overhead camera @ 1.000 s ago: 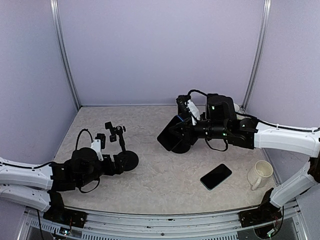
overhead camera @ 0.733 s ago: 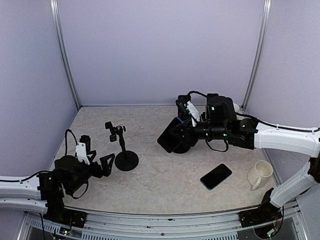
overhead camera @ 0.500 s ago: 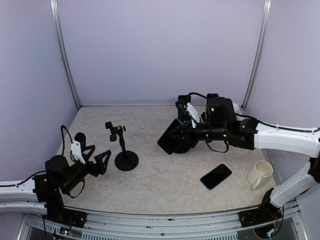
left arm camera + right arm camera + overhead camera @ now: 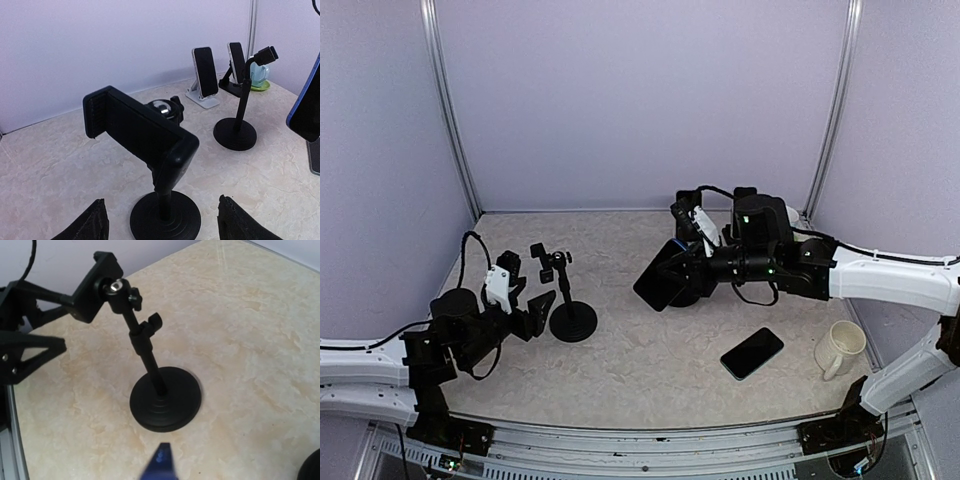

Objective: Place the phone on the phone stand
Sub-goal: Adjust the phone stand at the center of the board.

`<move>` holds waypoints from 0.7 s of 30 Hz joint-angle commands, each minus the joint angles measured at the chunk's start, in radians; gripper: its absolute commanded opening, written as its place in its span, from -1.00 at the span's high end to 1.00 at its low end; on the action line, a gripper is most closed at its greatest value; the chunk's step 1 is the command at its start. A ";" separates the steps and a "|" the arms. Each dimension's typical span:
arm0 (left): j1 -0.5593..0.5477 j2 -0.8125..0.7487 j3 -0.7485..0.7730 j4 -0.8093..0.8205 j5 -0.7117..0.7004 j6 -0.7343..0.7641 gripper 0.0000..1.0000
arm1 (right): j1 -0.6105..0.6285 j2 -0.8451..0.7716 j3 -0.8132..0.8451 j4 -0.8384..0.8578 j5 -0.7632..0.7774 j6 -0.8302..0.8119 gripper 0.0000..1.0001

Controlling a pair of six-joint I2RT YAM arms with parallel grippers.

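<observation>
**Left arm swung back to the stand, phone's up in the air**

Nearest the arms, a second phone [image 4: 752, 352] lies flat on the desk [image 4: 650, 375] near a mug [image 4: 839, 349]. Both are right where they were a second ago.

The left tool [image 4: 534, 310] is the big change. A second ago it was down at the round base of the phone stand [image 4: 165, 150], then it pulled off to the left. Now it's back just beside the stand, higher up and not touching it. Its fingers [image 4: 90, 222] sit wide apart, and on the left wrist camera the stand's tilted clamp head is dead centre ahead of them. The stand itself hasn't budged.

Further back, the right tool [image 4: 685, 265] is clamped tight on the phone [image 4: 657, 278], which has a dark screen and a blue edge. It holds the phone tilted above the desk, well apart from the stand's clamp, and it has drifted a touch left.

Near it there's another black stand [image 4: 235, 131] with a round base. Way at the back, the left wrist camera catches a white stand [image 4: 201, 101] with one more phone leaning on it.
</observation>
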 commanded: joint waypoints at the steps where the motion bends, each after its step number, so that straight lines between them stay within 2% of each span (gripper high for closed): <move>1: 0.037 -0.005 0.029 0.083 0.084 0.074 -0.42 | 0.009 -0.047 -0.008 0.035 -0.019 0.003 1.00; 9: 0.100 0.015 0.055 0.111 0.203 0.131 -0.14 | 0.008 -0.036 -0.006 0.043 -0.033 -0.002 1.00; 14: 0.150 0.063 0.079 0.121 0.262 0.138 -0.08 | 0.009 -0.032 -0.004 0.043 -0.043 -0.004 1.00; 21: 0.170 0.121 0.106 0.126 0.303 0.138 0.14 | 0.009 -0.036 -0.014 0.040 -0.037 -0.007 1.00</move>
